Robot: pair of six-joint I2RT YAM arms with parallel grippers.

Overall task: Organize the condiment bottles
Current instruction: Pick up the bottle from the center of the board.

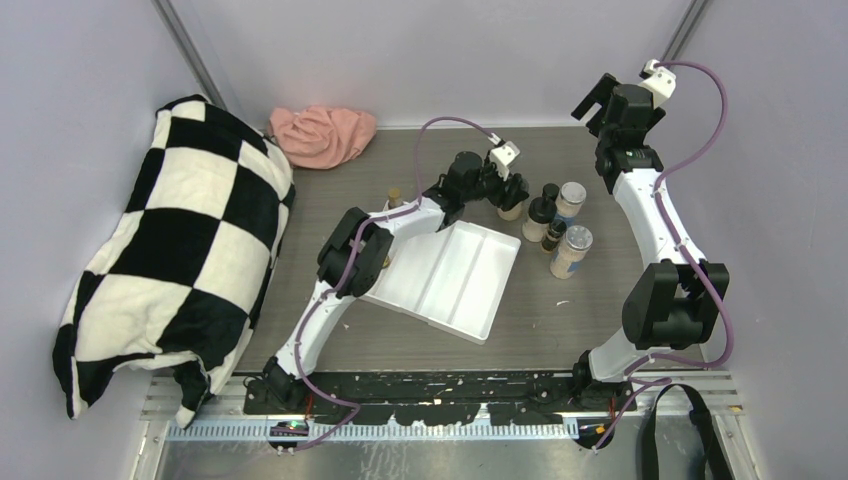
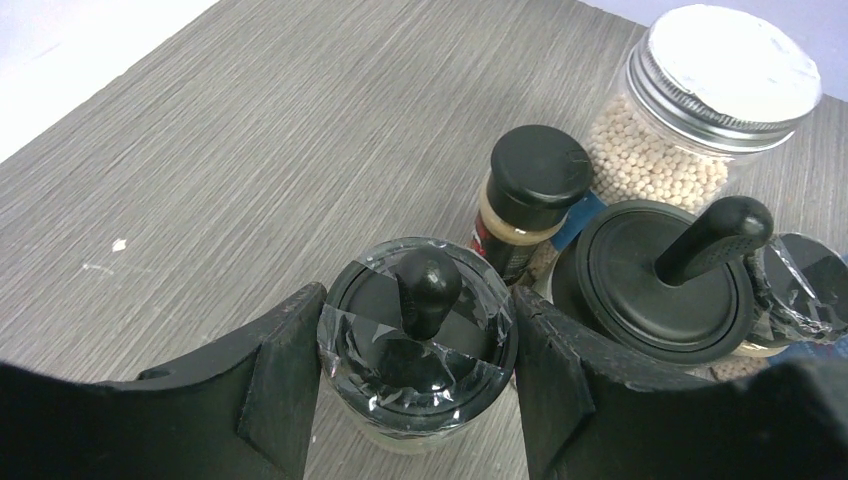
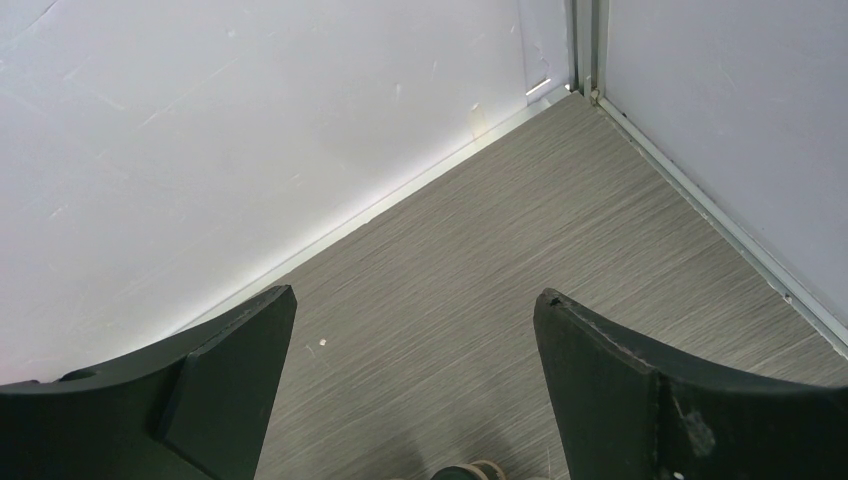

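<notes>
I see a gray wood table [image 1: 560, 310] with a white tray [image 1: 450, 275] lying flat near the middle, turned a bit crooked. Just to the right of the tray a small bunch of bottles stands close together: a black-lidded jar [image 2: 418, 340], a dark bottle [image 1: 541, 215], a clear shaker [image 1: 571, 200] at the back and another shaker [image 1: 572, 250] nearer to me. A pink cloth [image 1: 322, 135] sits bunched up at the far edge, and a big black-and-white checkered pillow [image 1: 170, 250] lies along the left side.

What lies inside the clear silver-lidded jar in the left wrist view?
Small pale round grains fill the silver-lidded jar, seen through its glass. Its lower part is hidden behind a black-lidded jar.
</notes>
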